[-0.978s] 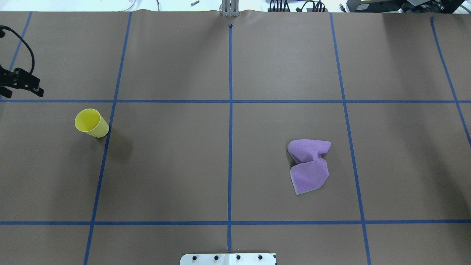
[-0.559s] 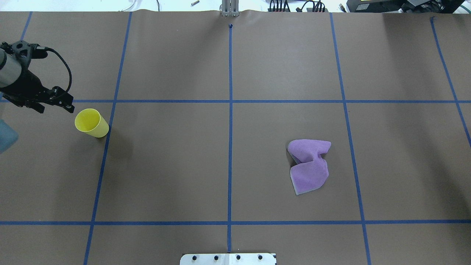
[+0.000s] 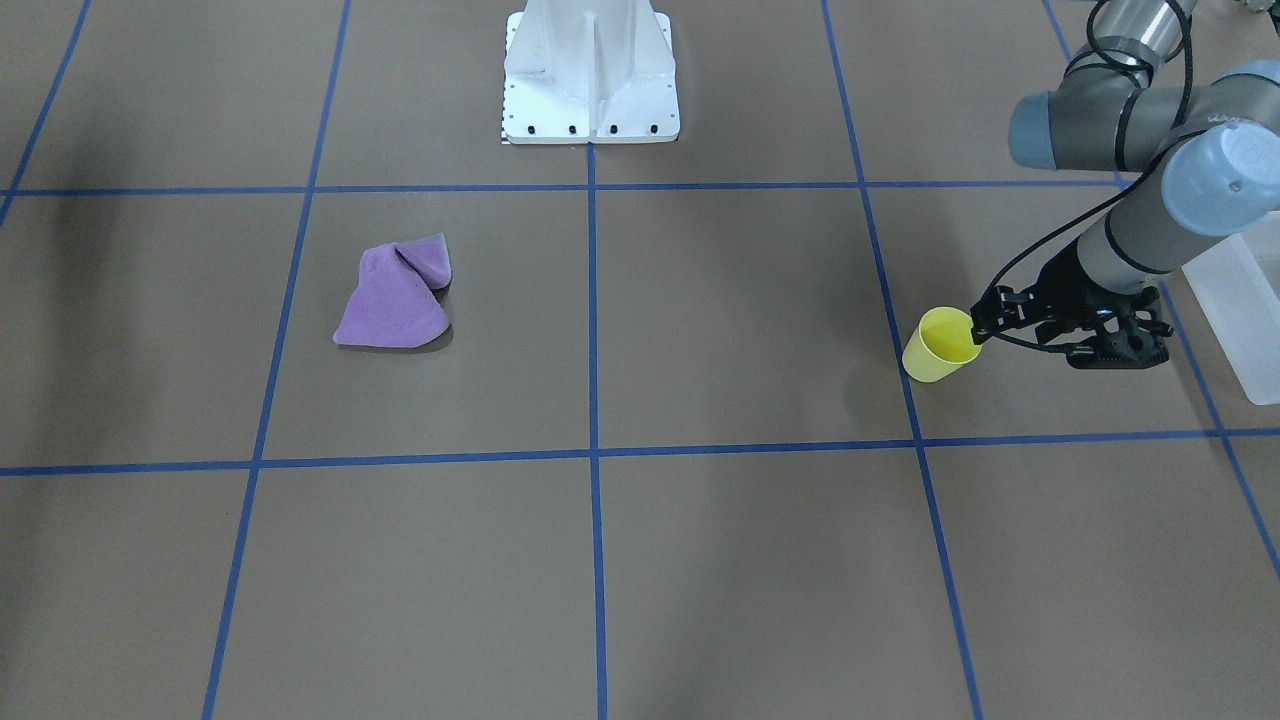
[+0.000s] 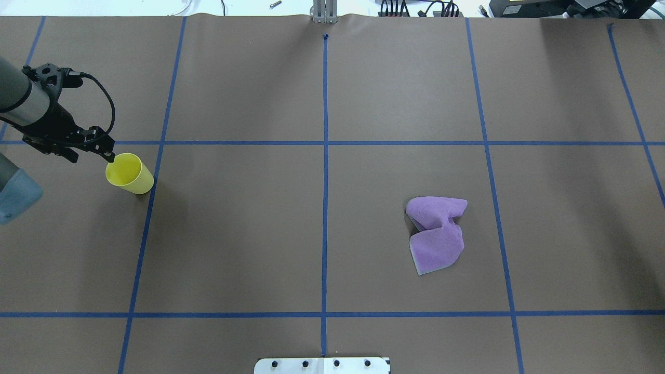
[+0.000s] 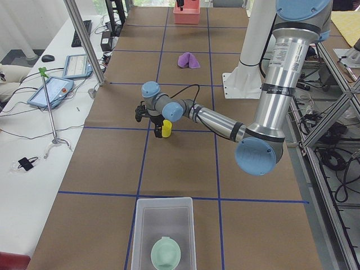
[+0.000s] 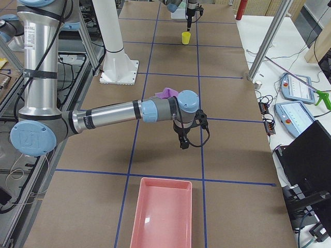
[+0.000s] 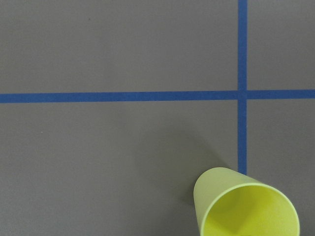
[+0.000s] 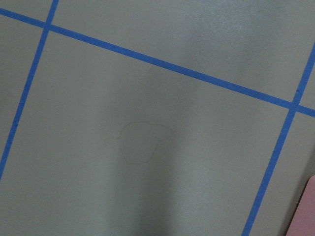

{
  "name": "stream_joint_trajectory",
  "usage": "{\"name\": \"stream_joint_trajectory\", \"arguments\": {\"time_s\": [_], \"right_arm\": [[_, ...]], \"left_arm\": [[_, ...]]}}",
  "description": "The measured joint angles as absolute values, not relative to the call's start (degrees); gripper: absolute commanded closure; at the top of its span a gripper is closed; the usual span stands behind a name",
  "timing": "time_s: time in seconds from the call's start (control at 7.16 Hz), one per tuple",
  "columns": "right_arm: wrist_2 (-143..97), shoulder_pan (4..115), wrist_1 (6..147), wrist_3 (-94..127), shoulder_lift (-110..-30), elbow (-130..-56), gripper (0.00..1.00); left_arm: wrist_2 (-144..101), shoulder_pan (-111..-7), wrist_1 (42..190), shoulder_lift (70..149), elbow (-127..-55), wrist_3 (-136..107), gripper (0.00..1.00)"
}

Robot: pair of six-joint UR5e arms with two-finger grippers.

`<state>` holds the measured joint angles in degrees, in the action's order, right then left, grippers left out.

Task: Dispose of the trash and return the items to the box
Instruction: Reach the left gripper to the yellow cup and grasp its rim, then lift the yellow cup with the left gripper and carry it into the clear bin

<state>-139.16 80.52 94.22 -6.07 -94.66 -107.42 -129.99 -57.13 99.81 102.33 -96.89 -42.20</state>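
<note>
The yellow cup (image 4: 130, 174) stands upright at the table's left; it also shows in the front view (image 3: 940, 345) and the left wrist view (image 7: 246, 206). My left gripper (image 4: 92, 155) is open and empty, just left of the cup, with one fingertip (image 3: 980, 325) at the cup's rim. The mint-green bowl (image 5: 166, 253) lies in the frosted box (image 5: 163, 225), at the table's left end. My right gripper (image 6: 182, 143) hangs over bare table near the pink tray; I cannot tell if it is open or shut.
A crumpled purple cloth (image 4: 436, 234) lies right of centre. A pink tray (image 6: 160, 217) sits at the table's right end. The white pedestal (image 3: 590, 70) stands at the robot's base. The frosted box's wall (image 3: 1240, 310) is close behind the left arm.
My left gripper has come in from the left edge toward the cup and now reaches its rim. The cup and cloth have not moved.
</note>
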Motion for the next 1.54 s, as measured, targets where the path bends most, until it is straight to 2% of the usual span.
{"name": "stream_joint_trajectory", "arguments": {"time_s": [0.14,0.28,0.42,0.56,0.7,1.54], "right_arm": [[-139.1,80.5,94.2,-6.1,-94.7,-107.4,0.00],[-139.1,80.5,94.2,-6.1,-94.7,-107.3,0.00],[-139.1,80.5,94.2,-6.1,-94.7,-107.3,0.00],[-139.1,80.4,94.2,-6.1,-94.7,-107.3,0.00],[-139.1,80.4,94.2,-6.1,-94.7,-107.2,0.00],[-139.1,80.3,94.2,-6.1,-94.6,-106.6,0.00]], "left_arm": [[-130.0,-56.7,100.0,102.8,-96.2,-42.6,0.28],[-130.0,-56.2,100.0,103.4,-95.4,-42.9,0.39],[-130.0,-55.9,100.1,103.8,-94.9,-43.1,0.59],[-130.0,-55.7,100.3,103.9,-94.8,-43.8,0.84],[-130.0,-55.5,101.4,104.0,-94.7,-45.4,0.98],[-133.1,-56.5,103.7,103.6,-96.1,-47.9,1.00]]}}
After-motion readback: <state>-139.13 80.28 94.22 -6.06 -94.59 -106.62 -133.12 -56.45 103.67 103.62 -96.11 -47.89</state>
